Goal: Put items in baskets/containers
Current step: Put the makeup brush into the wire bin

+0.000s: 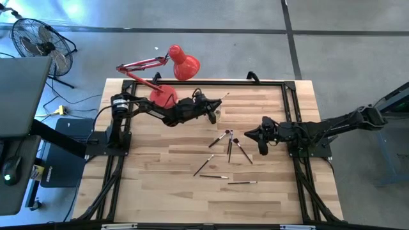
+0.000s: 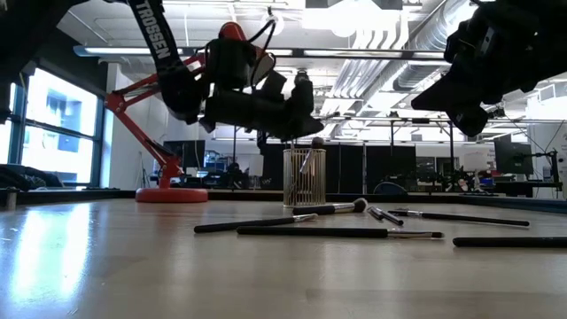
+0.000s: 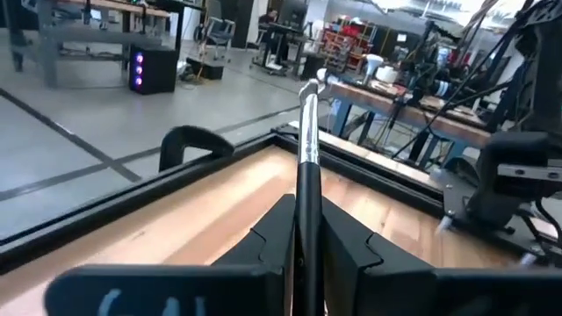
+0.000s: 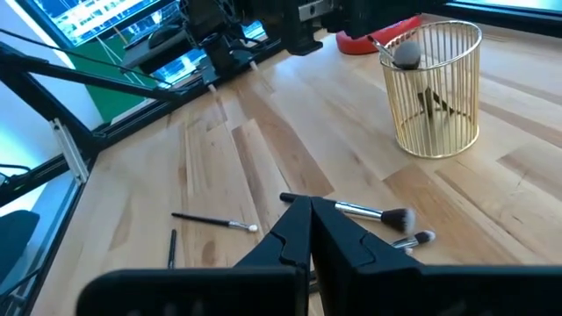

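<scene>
Now my left claw (image 1: 213,112) clamps a brush (image 3: 307,167) above the wire cup (image 4: 436,88), red lamp (image 1: 182,64) behind; right claw (image 1: 261,139) shut, empty.

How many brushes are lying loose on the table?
6. Fanned mid-table: left brush, middle brush, right brush. Nearer the front: slanted brush, short brush, front brush. Left end effector grips a seventh brush; the cup may hide more.

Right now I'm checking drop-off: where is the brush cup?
In the high view, the wire cup stands at the table's far centre, beside the left gripper, near the red lamp.
</scene>
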You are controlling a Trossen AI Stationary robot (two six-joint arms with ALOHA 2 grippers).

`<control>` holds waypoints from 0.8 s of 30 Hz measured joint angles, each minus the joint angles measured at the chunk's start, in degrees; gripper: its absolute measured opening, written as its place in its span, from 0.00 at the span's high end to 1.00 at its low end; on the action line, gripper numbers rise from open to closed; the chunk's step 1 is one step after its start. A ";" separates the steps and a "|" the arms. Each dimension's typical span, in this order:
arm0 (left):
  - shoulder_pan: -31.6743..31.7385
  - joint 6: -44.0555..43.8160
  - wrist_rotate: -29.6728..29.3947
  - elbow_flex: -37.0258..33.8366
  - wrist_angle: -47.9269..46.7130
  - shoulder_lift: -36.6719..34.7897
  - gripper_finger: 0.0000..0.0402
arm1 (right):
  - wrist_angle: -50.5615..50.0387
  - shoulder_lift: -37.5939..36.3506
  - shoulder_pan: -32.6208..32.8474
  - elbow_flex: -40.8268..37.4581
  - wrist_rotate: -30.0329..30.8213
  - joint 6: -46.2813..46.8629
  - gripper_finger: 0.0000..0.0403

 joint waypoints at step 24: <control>-0.13 -0.92 6.75 0.26 13.19 -0.02 0.97 | 4.95 0.04 -1.85 0.02 12.02 -0.34 0.95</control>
